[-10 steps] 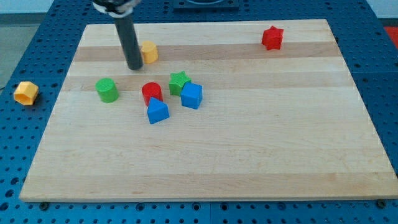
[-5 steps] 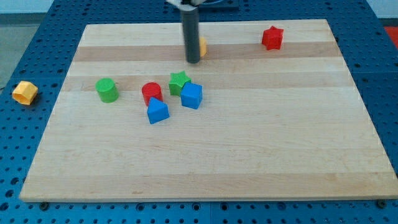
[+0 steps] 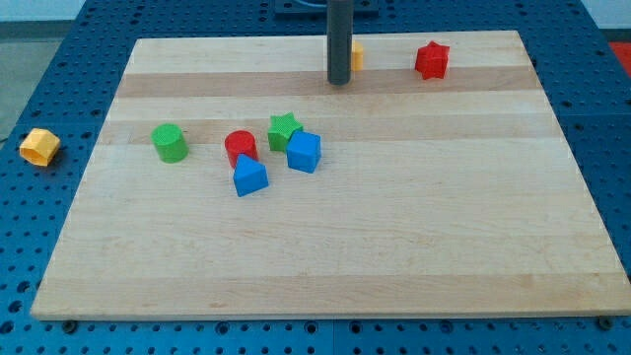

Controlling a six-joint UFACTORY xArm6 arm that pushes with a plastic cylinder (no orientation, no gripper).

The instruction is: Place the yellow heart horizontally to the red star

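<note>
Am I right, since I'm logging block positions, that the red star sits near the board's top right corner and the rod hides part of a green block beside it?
Not quite: in the camera view the block partly hidden behind my tip is yellow, not green. The red star does sit near the board's top right corner.

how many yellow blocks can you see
2. One yellow block sits near the view's top, mostly hidden behind the rod, just right of my tip. The other yellow block lies off the board at the view's left.
</note>
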